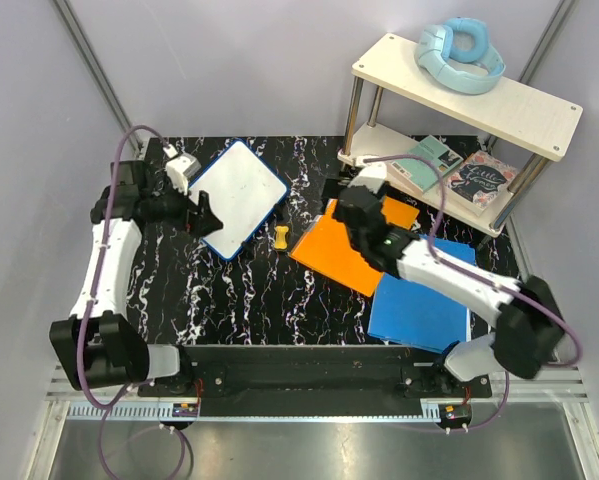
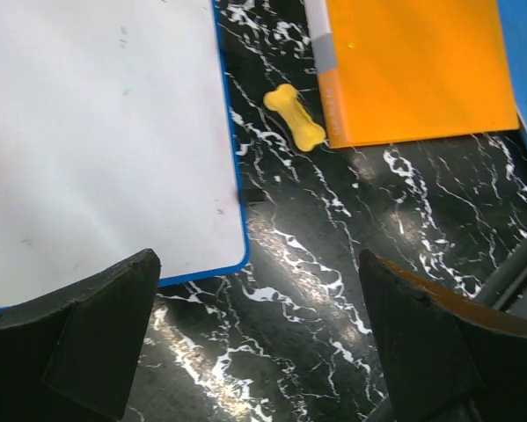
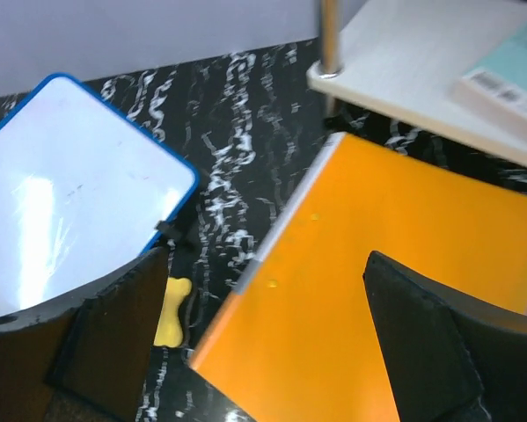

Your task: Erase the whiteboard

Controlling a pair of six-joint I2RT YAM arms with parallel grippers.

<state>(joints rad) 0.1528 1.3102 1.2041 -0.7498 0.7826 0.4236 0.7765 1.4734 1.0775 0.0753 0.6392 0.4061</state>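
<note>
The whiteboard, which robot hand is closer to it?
Left. The left hand is open, right at the left edge of the whiteboard. The right hand is farther off to the board's right, open above the orange folder.

Marbled table (image 1: 249,300): whiteboard (image 1: 241,197), bone (image 1: 279,237), orange folder (image 1: 344,255)

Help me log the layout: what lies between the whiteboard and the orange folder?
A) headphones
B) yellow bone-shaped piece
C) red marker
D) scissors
B: a yellow bone-shaped piece lies on the dark tabletop in the gap between the whiteboard and the orange folder.
</note>
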